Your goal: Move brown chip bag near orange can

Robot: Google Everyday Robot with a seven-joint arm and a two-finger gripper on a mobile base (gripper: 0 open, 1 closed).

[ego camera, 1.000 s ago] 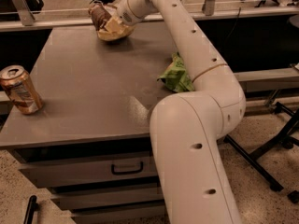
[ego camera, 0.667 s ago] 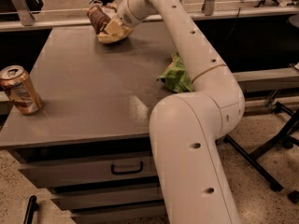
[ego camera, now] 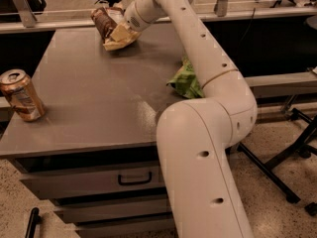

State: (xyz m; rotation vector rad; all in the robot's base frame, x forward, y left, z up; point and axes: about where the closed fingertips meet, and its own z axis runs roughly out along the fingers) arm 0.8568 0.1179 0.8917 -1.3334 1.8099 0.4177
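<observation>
Gripper (ego camera: 121,29), clamped on the brown chip bag (ego camera: 103,23), has edged it slightly left, yet the orange can (ego camera: 21,95) remains well apart.

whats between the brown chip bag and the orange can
Only bare tabletop between the brown chip bag and the orange can, in the camera view; the gripper is at the bag.
</observation>
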